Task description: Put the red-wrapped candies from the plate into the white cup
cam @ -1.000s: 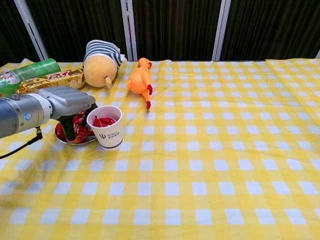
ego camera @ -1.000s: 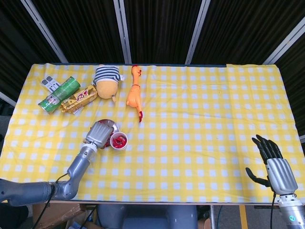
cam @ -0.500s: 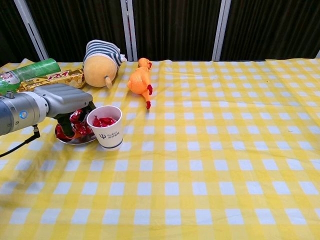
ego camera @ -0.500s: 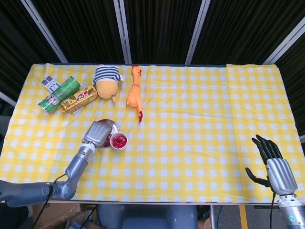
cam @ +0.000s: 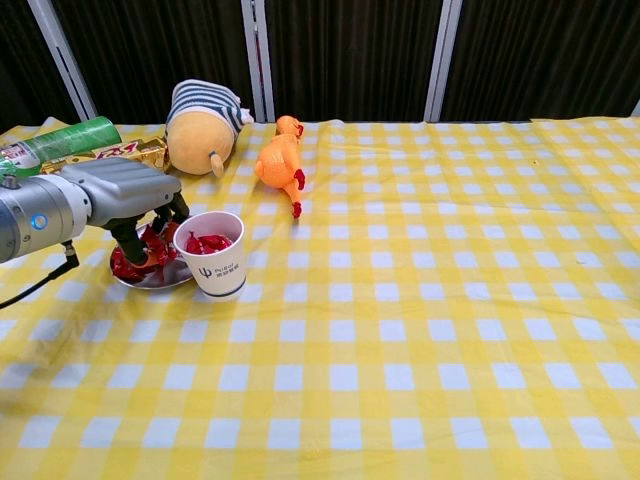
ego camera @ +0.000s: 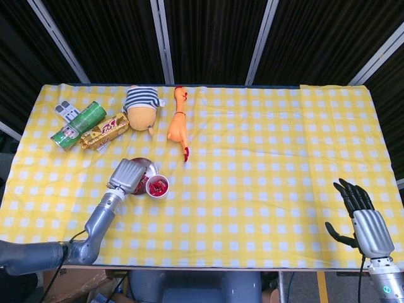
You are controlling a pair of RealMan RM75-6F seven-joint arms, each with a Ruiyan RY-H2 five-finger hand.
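Crinkly red-wrapped candies point(cam: 150, 262) lie heaped on a shallow metal plate point(cam: 160, 281), with more inside the white paper cup point(cam: 217, 262) touching its rim. The grey left robot hand point(cam: 135, 195) pinches one candy over the plate. The right robot hand point(ego camera: 358, 208) hovers empty, fingers apart, above the checked tabletop point(cam: 420, 300) edge.

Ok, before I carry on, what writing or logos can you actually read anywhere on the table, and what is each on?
White cup: a small dark logo with a line of print beside it, too small to read.
Gold snack pack: red lettering, too blurred to read.
Green can: a white and red label, not legible.
Nothing else shows text.
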